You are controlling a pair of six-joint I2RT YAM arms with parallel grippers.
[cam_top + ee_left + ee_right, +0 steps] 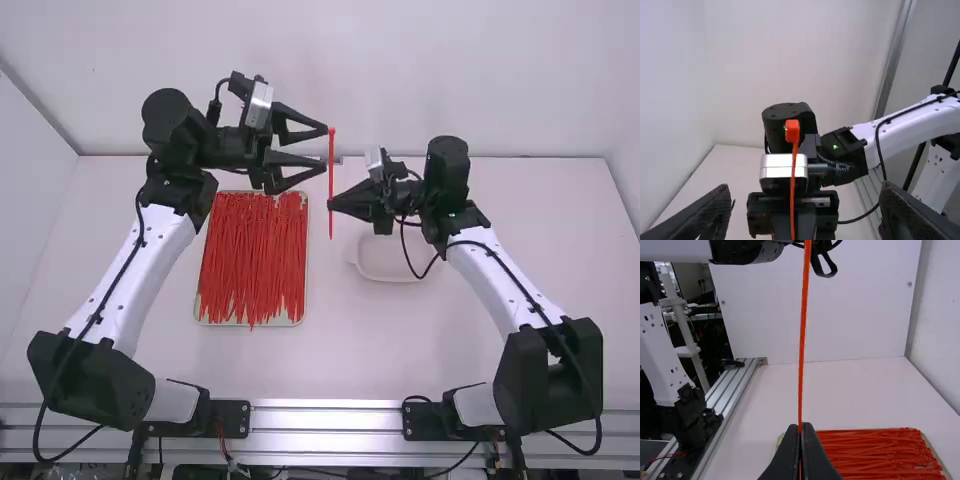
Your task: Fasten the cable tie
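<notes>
One red cable tie (330, 185) stands upright in the air just off the tray's (250, 324) far right corner, long axis vertical and head on top. We see the right gripper (333, 200) clamped on its lower half. The left gripper (322, 148), above the tray's far edge, gapes wide at the tie's upper part, nearer the head. One uncountable heap of spare ties (250, 255) fills the tray, and one white bowl (385, 265) sits beyond its right side.

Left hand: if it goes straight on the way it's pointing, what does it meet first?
Most likely the upright red cable tie, centred between the open fingers of the left hand; the right hand gripping it lies just behind. Depth is uncertain.
</notes>
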